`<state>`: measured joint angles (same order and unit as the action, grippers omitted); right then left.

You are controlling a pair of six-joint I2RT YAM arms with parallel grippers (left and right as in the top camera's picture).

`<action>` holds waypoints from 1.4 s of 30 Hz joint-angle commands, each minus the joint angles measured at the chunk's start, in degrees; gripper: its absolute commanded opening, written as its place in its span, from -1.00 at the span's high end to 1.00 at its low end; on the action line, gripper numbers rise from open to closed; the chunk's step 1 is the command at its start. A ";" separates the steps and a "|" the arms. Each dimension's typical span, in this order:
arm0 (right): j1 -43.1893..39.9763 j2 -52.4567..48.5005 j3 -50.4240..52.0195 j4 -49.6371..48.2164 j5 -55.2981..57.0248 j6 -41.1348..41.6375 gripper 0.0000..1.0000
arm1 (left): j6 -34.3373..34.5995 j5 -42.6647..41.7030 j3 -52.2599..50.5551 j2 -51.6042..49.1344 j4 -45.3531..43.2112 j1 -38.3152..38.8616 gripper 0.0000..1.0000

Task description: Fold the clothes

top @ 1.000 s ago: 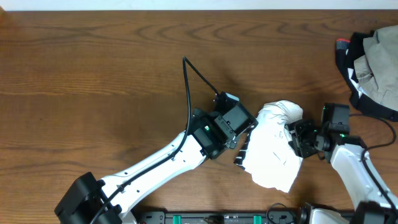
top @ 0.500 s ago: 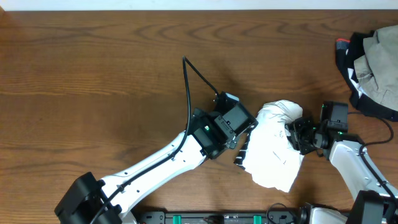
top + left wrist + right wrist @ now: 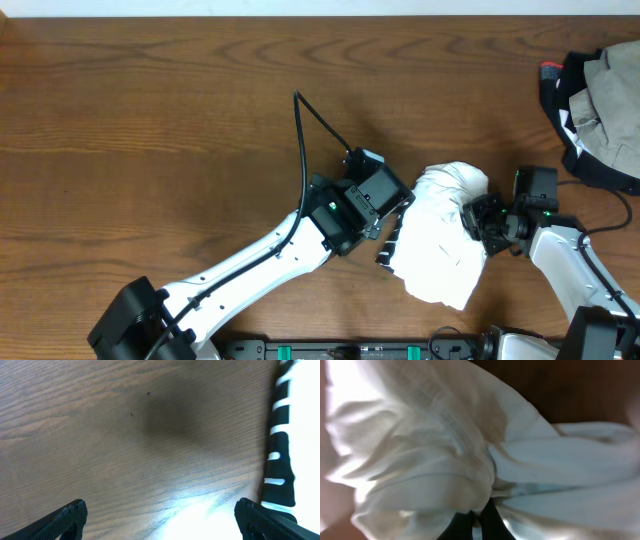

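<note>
The clothes (image 3: pixel 438 250) lie on the worktop (image 3: pixel 150 120) between the left end effector (image 3: pixel 390 215), just beside, and the right end effector (image 3: pixel 473 221), touching; a heap (image 3: pixel 605 100) sits far right.

The table (image 3: pixel 150 130) is brown with wavy wood grain. The clothes (image 3: pixel 440 250) are white, with black stripes along the side toward its left edge. At its right edge, a beige garment (image 3: pixel 612 90) lies on black fabric (image 3: pixel 590 168) with a red spot (image 3: pixel 551 70).

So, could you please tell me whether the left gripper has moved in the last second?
No. The left gripper stays open in the same spot beside the striped edge of the clothes, unchanged against the wood grain of the table.
</note>
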<state>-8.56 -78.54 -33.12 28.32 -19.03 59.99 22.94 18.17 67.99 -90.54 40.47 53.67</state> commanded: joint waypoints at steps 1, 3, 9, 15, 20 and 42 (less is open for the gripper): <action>0.33 0.28 -3.39 4.17 5.86 -5.38 0.98 | 0.72 0.13 -0.17 1.16 0.46 -0.26 -0.93; 0.33 0.28 -5.77 7.65 7.54 -7.93 0.97 | 0.72 0.11 -0.17 1.16 0.46 -0.24 -0.92; 0.33 0.28 -16.28 21.62 11.37 -17.97 0.88 | 0.72 0.13 -0.17 1.16 0.22 -0.26 -0.92; 0.33 0.26 -21.49 32.65 11.76 -24.76 0.90 | 0.72 0.13 -0.17 1.16 0.24 -0.24 -0.93; 0.33 0.24 -21.51 38.32 14.82 -26.45 0.89 | 0.72 0.13 -0.17 1.16 0.24 -0.24 -0.92; -1.40 0.11 -21.57 45.51 32.17 -20.37 0.60 | 0.72 0.11 -0.17 1.16 0.22 -0.24 -0.92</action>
<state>-9.47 -78.52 -53.89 73.56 9.34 37.50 22.94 18.17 67.99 -90.54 40.51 53.67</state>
